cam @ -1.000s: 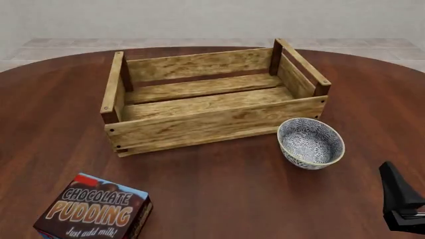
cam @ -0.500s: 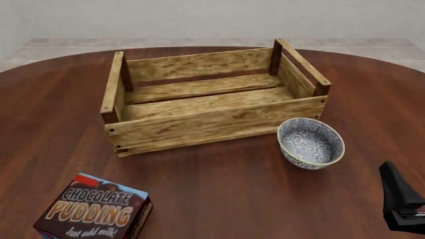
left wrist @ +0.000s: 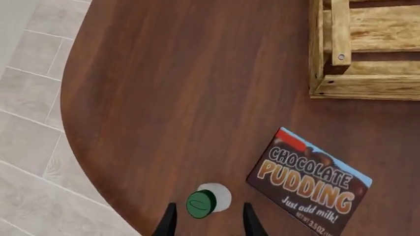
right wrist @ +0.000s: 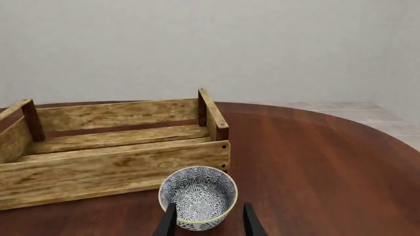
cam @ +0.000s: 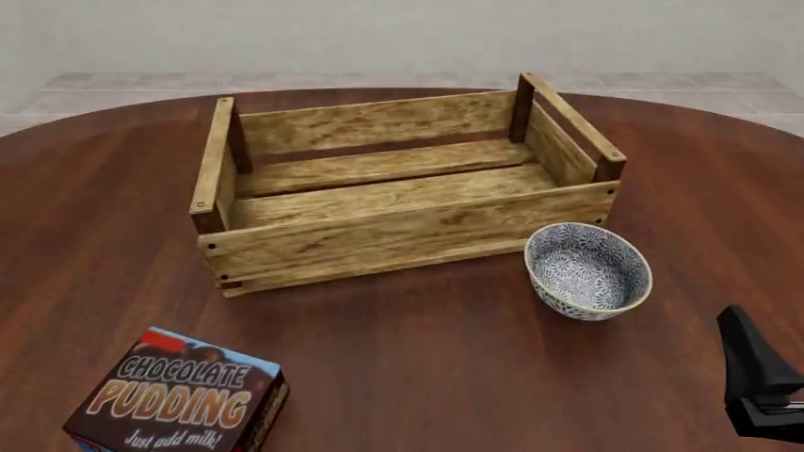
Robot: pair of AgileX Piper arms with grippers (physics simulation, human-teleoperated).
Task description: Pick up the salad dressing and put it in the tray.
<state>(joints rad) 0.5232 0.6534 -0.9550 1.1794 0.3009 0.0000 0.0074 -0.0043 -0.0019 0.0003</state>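
Left wrist view: salad dressing upright under left gripper, fingers wide, nothing held. Probably light, slick, tippy; grip body below cap.

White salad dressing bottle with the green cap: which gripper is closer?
Left. The left gripper hangs open right above the bottle, fingers either side of its cap. The right gripper faces the blue-and-white patterned bowl instead.
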